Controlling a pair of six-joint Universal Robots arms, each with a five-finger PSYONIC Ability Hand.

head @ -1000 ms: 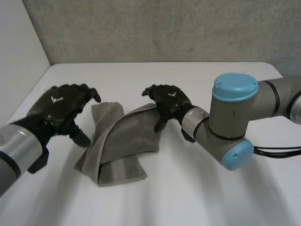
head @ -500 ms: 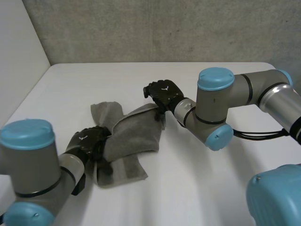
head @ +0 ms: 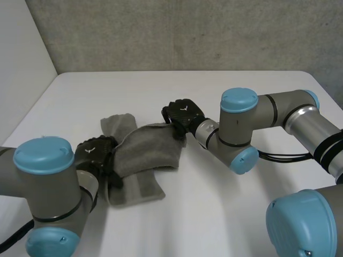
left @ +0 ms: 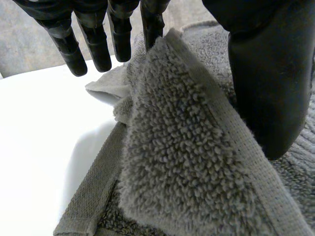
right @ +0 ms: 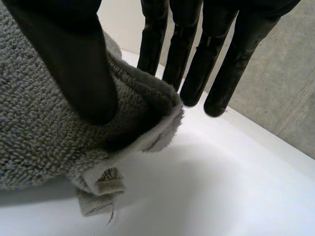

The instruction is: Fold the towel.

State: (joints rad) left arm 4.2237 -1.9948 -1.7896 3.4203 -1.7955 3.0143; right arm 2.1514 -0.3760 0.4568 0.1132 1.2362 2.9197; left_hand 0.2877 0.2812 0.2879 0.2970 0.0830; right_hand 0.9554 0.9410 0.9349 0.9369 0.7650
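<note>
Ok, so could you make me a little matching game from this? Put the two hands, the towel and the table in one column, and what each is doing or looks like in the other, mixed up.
Things:
1. left hand
2. right hand
3. towel
4. table

Descriptions:
A. grey, rumpled, partly doubled over
B. white, with the cloth lying on it
C. pinches the towel's far right corner between thumb and fingers
D. is open at the towel's left edge, on the near side

Pairs: 1-D, 2-C, 3-A, 4-B.
</note>
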